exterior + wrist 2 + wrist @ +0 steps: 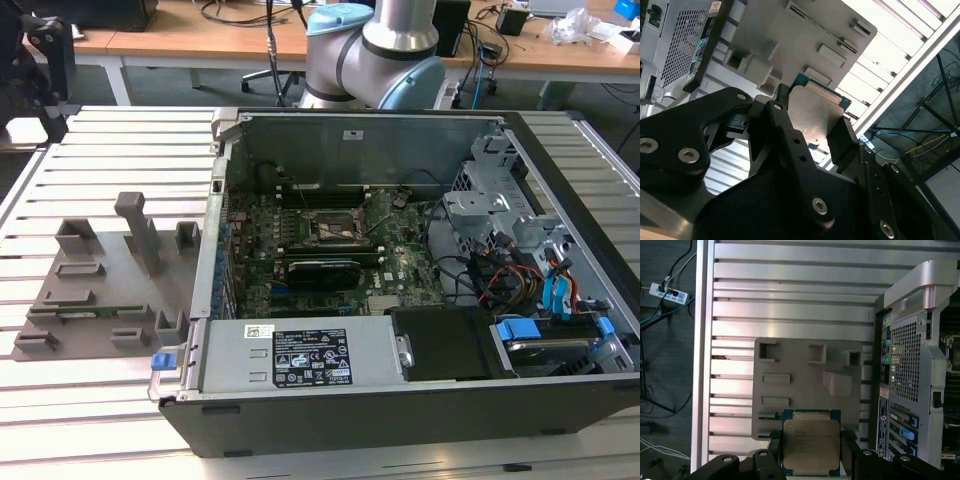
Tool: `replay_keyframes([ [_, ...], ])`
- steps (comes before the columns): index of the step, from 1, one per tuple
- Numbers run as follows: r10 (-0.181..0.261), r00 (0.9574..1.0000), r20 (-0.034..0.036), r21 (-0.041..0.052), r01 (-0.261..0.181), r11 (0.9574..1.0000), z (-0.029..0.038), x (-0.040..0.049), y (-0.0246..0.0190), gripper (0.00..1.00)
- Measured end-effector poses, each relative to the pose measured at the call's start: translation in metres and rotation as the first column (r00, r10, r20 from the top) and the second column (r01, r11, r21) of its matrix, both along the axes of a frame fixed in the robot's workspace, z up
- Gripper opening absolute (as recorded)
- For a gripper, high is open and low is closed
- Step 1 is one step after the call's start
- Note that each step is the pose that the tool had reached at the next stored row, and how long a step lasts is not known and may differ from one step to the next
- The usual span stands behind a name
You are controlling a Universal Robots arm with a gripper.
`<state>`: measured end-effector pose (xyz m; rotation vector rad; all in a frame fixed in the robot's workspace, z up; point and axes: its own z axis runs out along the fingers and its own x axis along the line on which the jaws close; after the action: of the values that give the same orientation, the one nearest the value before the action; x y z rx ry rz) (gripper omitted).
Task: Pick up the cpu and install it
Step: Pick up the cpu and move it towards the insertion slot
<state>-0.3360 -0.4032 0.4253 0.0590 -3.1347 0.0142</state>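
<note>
The cpu [811, 439], a small square chip with a silvery top and a thin green-tan edge, hangs above the grey fixture plate [805, 372]. My gripper [811, 456] is shut on it, one black finger [774, 454] against each opposite side. In the second wrist view the cpu [815, 117] again sits between the gripper [812, 125] fingers [842, 142]. In the exterior view the dark square socket frame [335, 228] lies on the motherboard [300, 270] inside the open computer case [400, 420].
The grey fixture plate [100, 290], with raised blocks and slots, lies on the slatted metal table [90, 400] at the exterior view's left of the case. A long black card [322, 270] sits below the socket. Cables and drive bays [530, 270] fill the case's right side. The arm's base [375, 50] stands behind.
</note>
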Motion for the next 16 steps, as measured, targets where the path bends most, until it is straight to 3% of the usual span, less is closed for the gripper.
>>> replay_keyframes([
  [1, 0.0, 1.0, 0.0, 0.0, 0.0, 1.0, -0.0065, 0.0101, 0.0, 0.55],
  [16, 0.0, 1.0, 0.0, 0.0, 0.0, 1.0, -0.0171, 0.0297, 0.0, 0.55],
])
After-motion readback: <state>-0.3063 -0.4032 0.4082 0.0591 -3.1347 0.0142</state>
